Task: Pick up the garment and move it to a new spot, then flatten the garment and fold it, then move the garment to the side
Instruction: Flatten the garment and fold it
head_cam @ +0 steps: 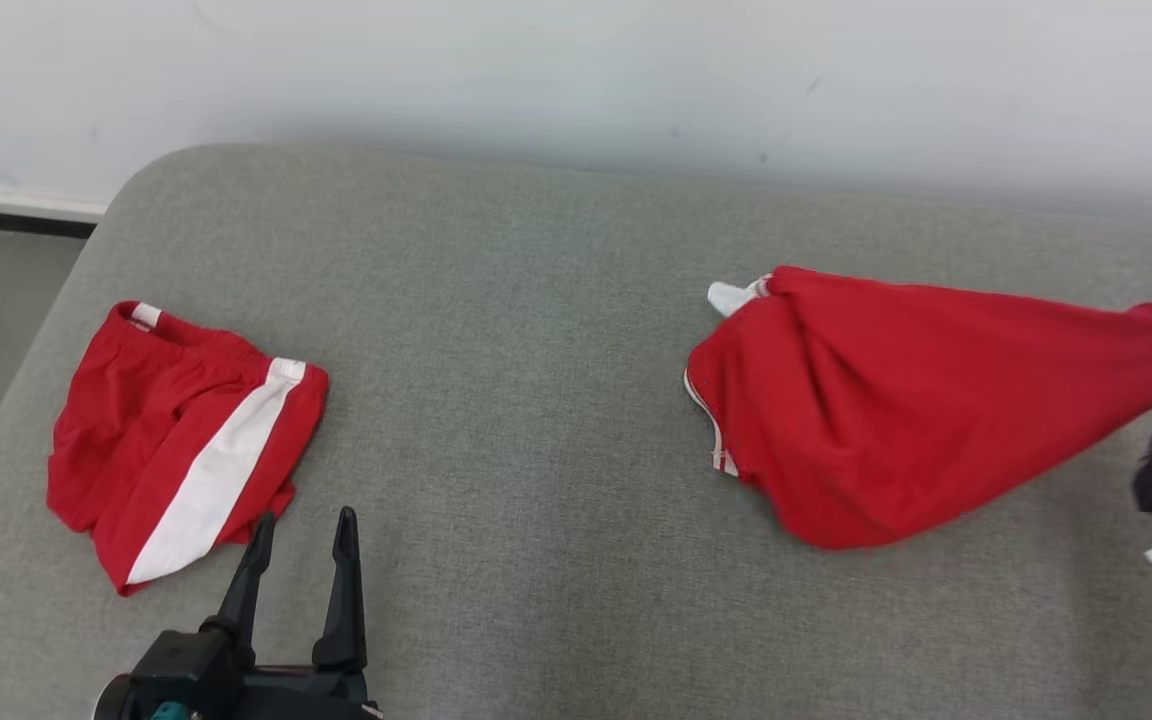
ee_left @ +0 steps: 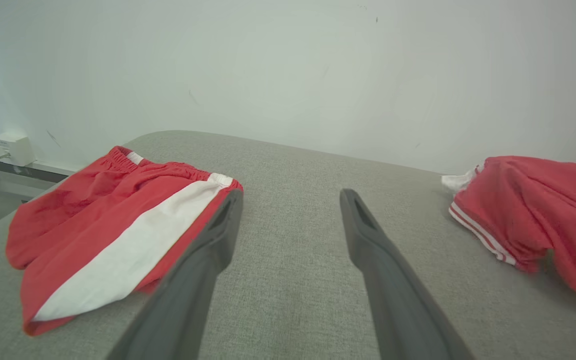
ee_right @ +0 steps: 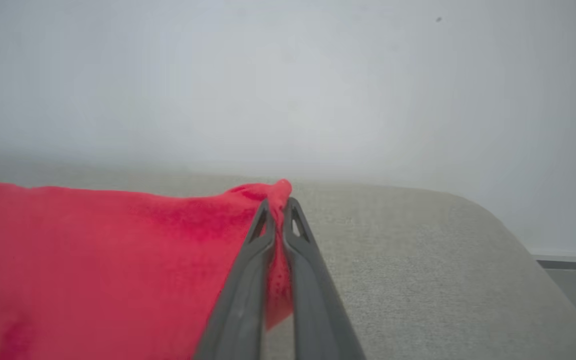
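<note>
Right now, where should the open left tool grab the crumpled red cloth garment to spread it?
Probably the white-striped hem of the crumpled red cloth garment, coming from the robot's left. The right tool pinches the opposite end, so that hem is the loose edge facing the left tool.

Red-and-white shorts (head_cam: pixel 176 440) lie on the grey cushion (head_cam: pixel 536 420) before a white wall (head_cam: pixel 576 70).

Grey padded surface (head_cam: pixel 556 300), red-and-white shorts (head_cam: pixel 176 440) left, red garment (head_cam: pixel 886 400) right.
</note>
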You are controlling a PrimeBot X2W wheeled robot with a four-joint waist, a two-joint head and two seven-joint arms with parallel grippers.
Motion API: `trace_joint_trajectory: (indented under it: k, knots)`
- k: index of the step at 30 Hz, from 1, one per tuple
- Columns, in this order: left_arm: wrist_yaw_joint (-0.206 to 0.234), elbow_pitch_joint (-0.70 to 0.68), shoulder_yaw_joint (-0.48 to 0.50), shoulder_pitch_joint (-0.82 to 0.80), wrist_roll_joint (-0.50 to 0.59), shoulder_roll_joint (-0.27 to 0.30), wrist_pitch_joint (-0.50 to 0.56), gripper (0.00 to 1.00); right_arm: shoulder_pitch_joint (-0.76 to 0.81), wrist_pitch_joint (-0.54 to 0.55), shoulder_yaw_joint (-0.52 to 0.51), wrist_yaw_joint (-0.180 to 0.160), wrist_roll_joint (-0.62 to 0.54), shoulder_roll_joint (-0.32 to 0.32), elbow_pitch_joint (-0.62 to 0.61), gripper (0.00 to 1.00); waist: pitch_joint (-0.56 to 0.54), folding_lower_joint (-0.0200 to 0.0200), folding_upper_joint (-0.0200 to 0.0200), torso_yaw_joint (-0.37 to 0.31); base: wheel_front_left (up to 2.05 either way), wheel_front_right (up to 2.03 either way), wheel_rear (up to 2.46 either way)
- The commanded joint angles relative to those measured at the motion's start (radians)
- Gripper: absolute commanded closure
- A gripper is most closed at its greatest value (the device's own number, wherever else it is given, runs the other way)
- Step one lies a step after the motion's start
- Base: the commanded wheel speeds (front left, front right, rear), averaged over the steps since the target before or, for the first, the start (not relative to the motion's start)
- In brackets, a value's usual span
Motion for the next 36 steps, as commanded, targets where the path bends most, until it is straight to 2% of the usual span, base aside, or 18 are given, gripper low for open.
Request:
trace_joint_trajectory:
  k: [1,9,13,17,27,31,36]
  knots:
    - [-0.001,-0.004,0.001,0.007,0.003,0.000,-0.003,0.00,0.014,-0.004,-0.005,-0.002,0.000,-0.009,-0.003,1.00,-0.019,0.0000,-0.0001,-0.018,0.00,0.00,0.00]
    - [0.005,-0.003,0.008,0.029,0.006,0.000,-0.003,0.00,0.014,-0.005,-0.109,-0.002,-0.022,-0.114,-0.077,1.00,-0.057,0.0000,-0.0001,-0.028,0.00,0.00,0.00]
    - [0.005,0.000,0.017,0.049,0.009,0.000,-0.003,0.00,0.014,-0.005,-0.124,-0.002,-0.052,-0.104,-0.133,1.00,-0.081,0.0000,-0.0001,-0.027,0.00,0.00,0.00]
    - [0.006,-0.002,0.021,0.063,0.011,0.000,-0.003,0.00,0.043,-0.003,-0.092,-0.002,-0.088,-0.036,-0.223,1.00,-0.103,0.0000,-0.0001,-0.026,0.00,0.00,0.00]
    - [0.005,-0.007,0.027,0.085,0.011,0.000,-0.003,0.00,0.167,0.006,0.062,-0.002,-0.101,0.214,-0.470,1.00,-0.137,0.0000,-0.0001,-0.009,0.00,0.00,0.00]
    - [0.002,-0.007,0.031,0.083,0.012,0.000,-0.003,0.00,0.192,0.006,0.132,-0.002,-0.093,0.303,-0.499,1.00,-0.139,0.0000,-0.0001,0.000,0.00,0.00,0.00]
    - [0.001,-0.001,0.037,0.083,0.013,0.000,-0.003,0.00,0.185,0.002,0.233,-0.002,-0.099,0.406,-0.469,1.00,-0.137,0.0000,-0.0001,0.012,0.00,0.00,0.00]
